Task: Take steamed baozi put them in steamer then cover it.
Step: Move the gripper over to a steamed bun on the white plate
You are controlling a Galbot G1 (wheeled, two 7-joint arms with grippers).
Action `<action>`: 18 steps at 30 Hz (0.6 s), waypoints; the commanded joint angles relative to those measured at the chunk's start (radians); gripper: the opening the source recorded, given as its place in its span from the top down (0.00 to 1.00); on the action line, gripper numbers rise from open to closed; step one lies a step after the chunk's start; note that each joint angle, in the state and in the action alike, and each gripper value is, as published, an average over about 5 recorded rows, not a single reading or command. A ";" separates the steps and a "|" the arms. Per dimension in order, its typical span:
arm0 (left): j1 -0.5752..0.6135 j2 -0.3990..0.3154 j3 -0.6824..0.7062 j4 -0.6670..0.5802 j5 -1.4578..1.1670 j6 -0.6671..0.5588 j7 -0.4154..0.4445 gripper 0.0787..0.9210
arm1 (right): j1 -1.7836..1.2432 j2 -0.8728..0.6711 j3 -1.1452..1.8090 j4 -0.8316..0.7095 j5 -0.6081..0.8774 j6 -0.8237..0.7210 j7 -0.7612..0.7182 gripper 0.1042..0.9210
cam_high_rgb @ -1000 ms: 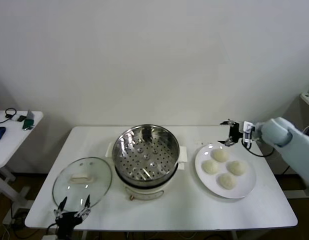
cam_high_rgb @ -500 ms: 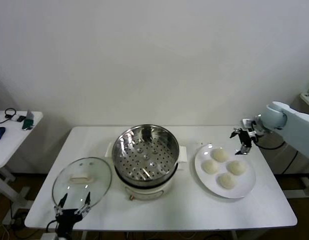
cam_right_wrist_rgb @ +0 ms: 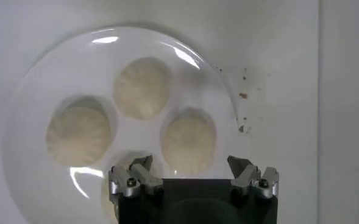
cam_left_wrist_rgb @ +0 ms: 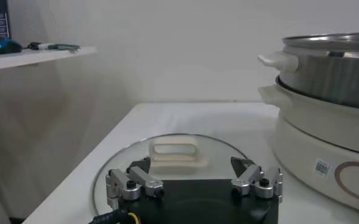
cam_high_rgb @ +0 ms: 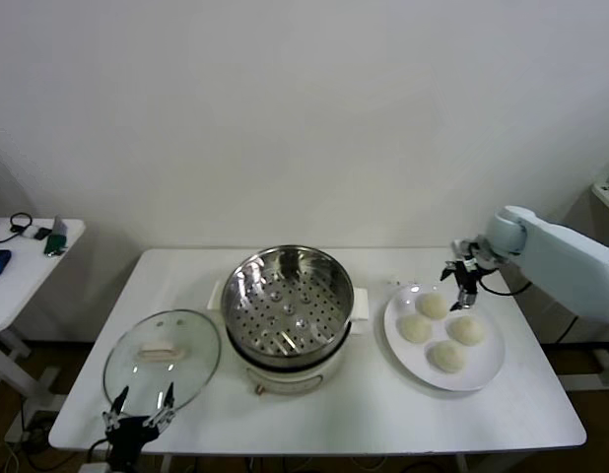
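Observation:
Four cream-white baozi lie on a white plate (cam_high_rgb: 487,370) at the table's right: the far one (cam_high_rgb: 434,305), one on the left (cam_high_rgb: 414,328), one on the right (cam_high_rgb: 467,330), a near one (cam_high_rgb: 447,357). My right gripper (cam_high_rgb: 462,283) hovers open and empty above the plate's far edge; its wrist view looks straight down on the buns, with one bun (cam_right_wrist_rgb: 188,141) between the open jaws (cam_right_wrist_rgb: 189,165). The steel steamer (cam_high_rgb: 287,296) sits uncovered and empty on its cream base at the table's middle. The glass cover (cam_high_rgb: 162,357) lies flat at the front left. My left gripper (cam_high_rgb: 141,409) waits open just in front of the cover (cam_left_wrist_rgb: 174,152).
A side table (cam_high_rgb: 19,271) with small items stands to the left. The white table's front edge (cam_high_rgb: 314,439) runs below the steamer. A white wall is close behind.
My right gripper has swung from beyond the plate's far right back leftward and now hangs over the far side of the plate. The left gripper, cover and steamer stay put.

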 commanded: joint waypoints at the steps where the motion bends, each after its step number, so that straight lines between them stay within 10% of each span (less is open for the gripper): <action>1: 0.000 -0.001 0.000 0.004 0.001 0.000 0.001 0.12 | -0.075 0.097 0.072 -0.156 -0.077 0.030 0.013 0.12; 18: -0.012 0.000 0.003 0.025 0.002 0.003 -0.001 0.12 | -0.085 0.134 0.091 -0.199 -0.102 0.028 0.008 0.12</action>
